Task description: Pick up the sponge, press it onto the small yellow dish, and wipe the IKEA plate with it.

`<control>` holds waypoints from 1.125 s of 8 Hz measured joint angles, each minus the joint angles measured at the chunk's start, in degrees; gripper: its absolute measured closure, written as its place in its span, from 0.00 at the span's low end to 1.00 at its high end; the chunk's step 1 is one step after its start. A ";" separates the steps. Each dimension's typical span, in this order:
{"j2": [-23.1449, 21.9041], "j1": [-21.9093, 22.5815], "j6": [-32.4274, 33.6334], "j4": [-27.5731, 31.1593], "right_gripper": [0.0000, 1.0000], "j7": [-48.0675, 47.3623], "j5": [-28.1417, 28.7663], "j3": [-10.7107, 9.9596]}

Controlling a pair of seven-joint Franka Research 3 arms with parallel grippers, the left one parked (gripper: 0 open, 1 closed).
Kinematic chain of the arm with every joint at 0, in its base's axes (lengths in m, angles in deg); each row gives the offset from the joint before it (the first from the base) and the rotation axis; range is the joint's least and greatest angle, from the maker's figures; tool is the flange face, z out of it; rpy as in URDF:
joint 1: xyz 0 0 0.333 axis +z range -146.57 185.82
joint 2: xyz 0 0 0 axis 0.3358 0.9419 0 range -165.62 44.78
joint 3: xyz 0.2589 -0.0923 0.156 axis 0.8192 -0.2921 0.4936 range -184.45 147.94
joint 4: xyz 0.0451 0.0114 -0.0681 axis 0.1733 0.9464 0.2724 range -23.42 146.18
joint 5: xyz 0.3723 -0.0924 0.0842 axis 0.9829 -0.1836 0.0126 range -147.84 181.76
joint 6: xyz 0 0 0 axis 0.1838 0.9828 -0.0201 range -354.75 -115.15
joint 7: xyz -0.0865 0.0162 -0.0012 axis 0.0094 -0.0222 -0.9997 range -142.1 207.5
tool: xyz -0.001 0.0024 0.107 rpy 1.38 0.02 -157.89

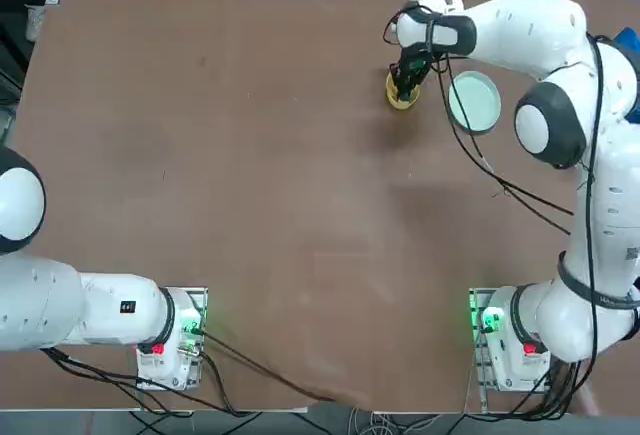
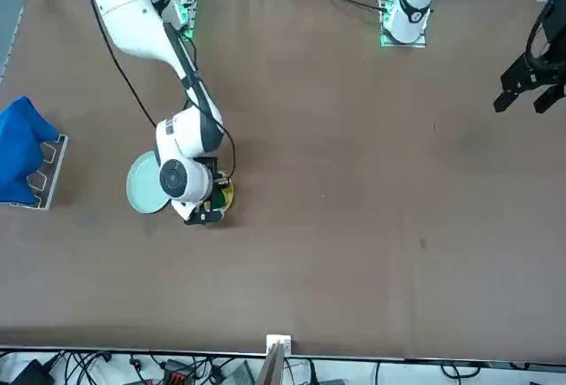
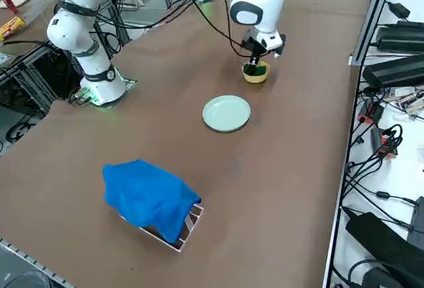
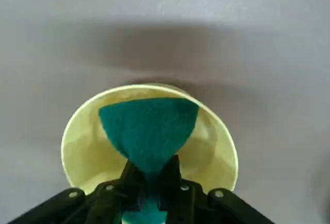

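**Sponge pinched over the yellow dish**

I am clamping the sponge [image 4: 148,131], its dark green scouring face bowing wide, inside the small yellow dish [image 4: 82,152] with my right gripper [image 4: 150,175]. The pale mint IKEA plate [image 1: 474,101] is sitting just beside the dish, at its three o'clock seen from overhead. The brown worktop [image 1: 250,185] is carrying a blue cloth [image 3: 149,195] over a rack. My arm is reaching far across, gripper pointing down.

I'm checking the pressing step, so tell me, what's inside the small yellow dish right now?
The sponge, green side showing, sits inside the small yellow dish, pinched in the shut right gripper. The dish floor beneath the sponge is covered, so contact there can't be seen.
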 joint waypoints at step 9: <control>0.34 -0.01 -0.41 -0.06 0.87 0.46 0.00 -0.19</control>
